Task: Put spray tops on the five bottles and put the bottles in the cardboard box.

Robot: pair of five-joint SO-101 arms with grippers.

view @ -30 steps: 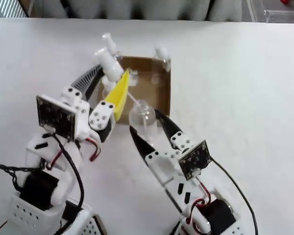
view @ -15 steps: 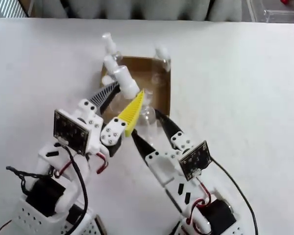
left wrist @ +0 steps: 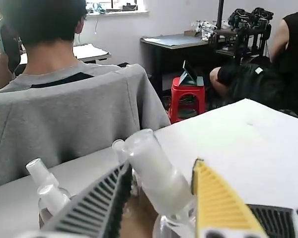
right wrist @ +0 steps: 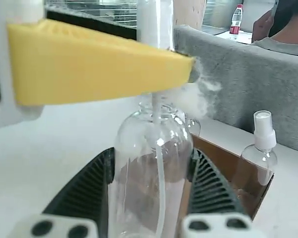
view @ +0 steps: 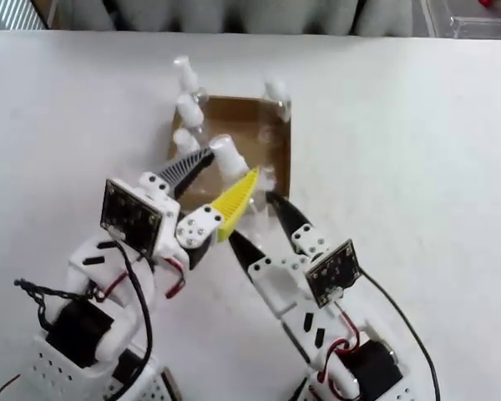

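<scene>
My right gripper is shut on a clear bottle and holds it upright at the near edge of the cardboard box. My left gripper, with one black and one yellow finger, is shut on a white spray top. It holds the top tilted right above the bottle's neck. The top's thin tube runs down inside the bottle. Four bottles with spray tops stand in the box, three along the left side and one at the far right.
White table stretches open to the right of and behind the box. Both arm bases crowd the near edge. People sit beyond the table's far side, away from the task's things.
My left gripper has carried the spray top from above the box's far left toward the near edge and down onto the bottle. The right gripper and bottle stayed still.
</scene>
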